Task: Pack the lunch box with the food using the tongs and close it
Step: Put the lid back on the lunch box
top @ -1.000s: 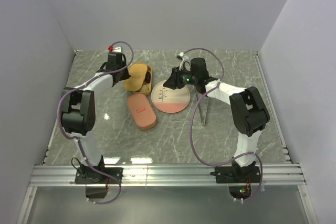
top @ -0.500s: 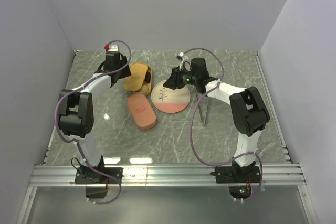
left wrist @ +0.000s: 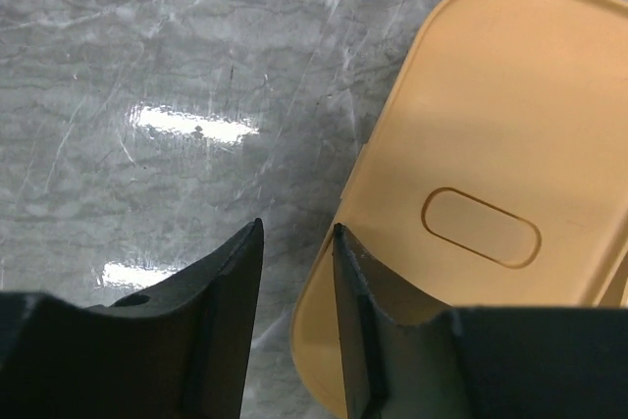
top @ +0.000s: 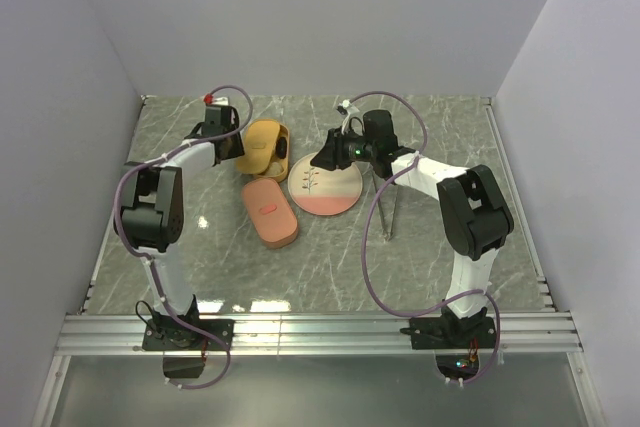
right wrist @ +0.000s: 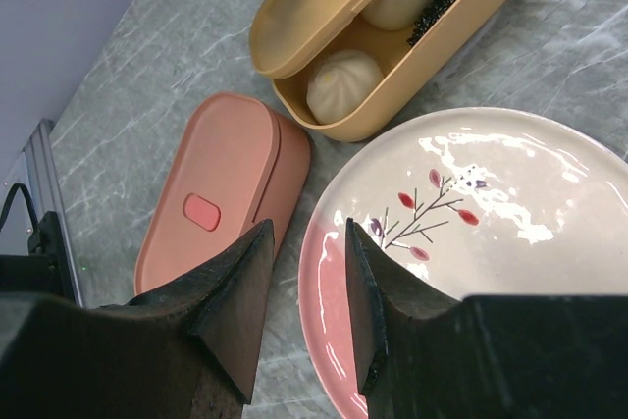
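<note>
- Food [right wrist: 343, 85] is the settled part: two pale buns and a dark piece lie in the yellow lunch box [right wrist: 432, 71], and the plate [right wrist: 510, 272] under the right gripper [right wrist: 308, 228] is bare. I see no sushi rolls; they may be hidden under the lid.
- By my reading, closing is what remains. The yellow lid [left wrist: 510, 144] sits askew over the box, leaving the buns' end uncovered.
- The relation that counts: the lid lies just beside the left gripper [left wrist: 296, 233], on the side of the finger that faces the plate. Its long axis slants away from that finger, not square to the jaws.
- The left arm is the nearer one to the lid. The right gripper hangs over the plate's edge, with the box beyond its fingertips.
- The left gripper's jaws stand a little apart, with bare table [left wrist: 147, 46] and the lid's rim showing in the gap, and it holds nothing. The plate-side finger overlaps the lid's rim in the wrist view, and I cannot tell whether it touches.
- The right gripper's jaws are likewise parted and empty.
- The tongs [top: 388, 212] lie on the table on the far side of the plate from the left gripper, close by the right forearm and held by neither.
- A pink oval piece [right wrist: 226, 174] lies near the box, on the side toward the arms' bases.
</note>
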Robot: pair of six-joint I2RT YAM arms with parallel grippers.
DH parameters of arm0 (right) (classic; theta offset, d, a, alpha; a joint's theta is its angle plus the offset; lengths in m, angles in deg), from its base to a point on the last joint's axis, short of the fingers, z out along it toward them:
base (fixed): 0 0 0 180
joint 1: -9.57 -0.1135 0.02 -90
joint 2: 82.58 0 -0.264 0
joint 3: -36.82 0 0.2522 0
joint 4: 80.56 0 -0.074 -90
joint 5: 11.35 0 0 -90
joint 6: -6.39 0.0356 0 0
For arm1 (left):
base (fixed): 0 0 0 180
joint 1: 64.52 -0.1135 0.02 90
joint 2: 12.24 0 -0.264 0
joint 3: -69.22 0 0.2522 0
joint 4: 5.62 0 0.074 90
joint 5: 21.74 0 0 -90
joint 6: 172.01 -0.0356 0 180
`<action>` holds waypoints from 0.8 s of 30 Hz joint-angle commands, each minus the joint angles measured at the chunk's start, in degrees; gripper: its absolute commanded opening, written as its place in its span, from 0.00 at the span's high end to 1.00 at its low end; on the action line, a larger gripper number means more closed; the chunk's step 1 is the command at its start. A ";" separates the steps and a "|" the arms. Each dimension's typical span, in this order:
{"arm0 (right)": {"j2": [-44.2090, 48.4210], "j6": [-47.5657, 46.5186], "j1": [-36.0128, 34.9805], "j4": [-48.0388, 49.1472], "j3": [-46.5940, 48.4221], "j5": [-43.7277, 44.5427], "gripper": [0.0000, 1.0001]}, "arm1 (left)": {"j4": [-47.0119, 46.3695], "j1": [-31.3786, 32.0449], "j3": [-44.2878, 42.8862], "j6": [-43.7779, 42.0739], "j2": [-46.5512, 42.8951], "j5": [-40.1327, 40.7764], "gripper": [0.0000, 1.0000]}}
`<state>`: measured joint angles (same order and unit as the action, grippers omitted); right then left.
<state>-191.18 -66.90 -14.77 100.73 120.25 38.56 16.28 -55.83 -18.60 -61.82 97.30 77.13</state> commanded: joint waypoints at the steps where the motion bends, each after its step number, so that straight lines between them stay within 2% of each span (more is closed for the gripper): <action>1: 2.16 0.25 0.34 2.35 -0.15 -1.04 0.57 | 0.03 0.63 -2.76 -1.73 -0.02 0.01 0.60; 8: 1.90 0.34 0.34 2.53 -0.23 -1.30 0.57 | 0.73 1.59 -3.37 -2.87 0.33 0.28 0.62; 14: 1.98 0.34 0.34 2.53 -0.24 -1.30 0.57 | 2.05 1.86 -4.42 -3.22 1.29 0.10 0.70; 24: 1.98 0.34 0.34 2.53 -0.24 -1.47 0.57 | 3.99 2.03 -5.74 -3.05 3.23 0.19 0.71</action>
<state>-191.18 -66.68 -14.77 101.12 120.25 38.43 19.76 -54.23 -21.75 -63.94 100.07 77.17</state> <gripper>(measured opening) 0.430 0.294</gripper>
